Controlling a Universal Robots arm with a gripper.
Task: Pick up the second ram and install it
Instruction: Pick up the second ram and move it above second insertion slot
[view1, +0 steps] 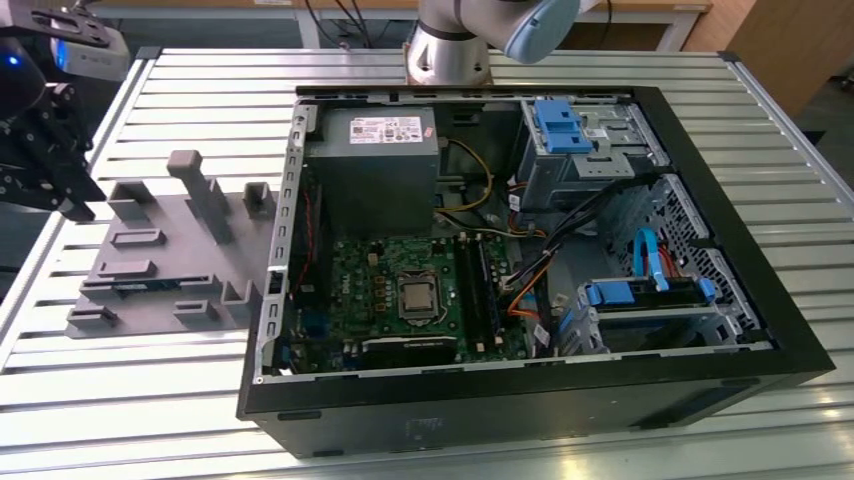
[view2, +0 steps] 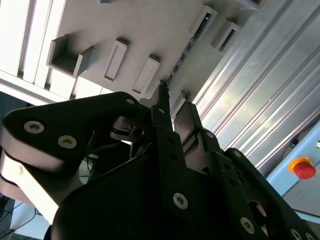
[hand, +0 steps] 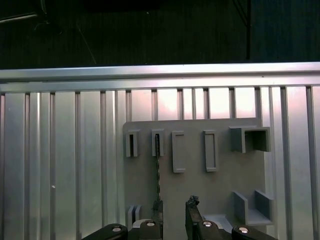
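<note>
**A:** Where was the second ram?

**B:** The second ram (hand: 158, 175), a long, thin blue-green circuit stick, stood on edge in a slot of the grey plastic tray with upright posts (hand: 200, 190). The tray lay on the slatted aluminium table (view1: 174, 400), just beside the open black computer case (view1: 534, 400), on the exterior view's left.

**A:** And the gripper?

**B:** The black gripper (hand: 175, 212) hung above the tray. Its fingers (hand: 192, 207) were parted, with nothing between them. In the first wrist view the stick's edge ran in line with one finger, not through the gap.

**A:** So what did a clean pick want?

**B:** As I judged it, the gripper had to shift sideways until the stick lay midway between the fingers. Then it needed a straight descent, a grip on the flat faces near mid-length, and a plumb lift. That way the board wouldn't bind in its slot.
</note>
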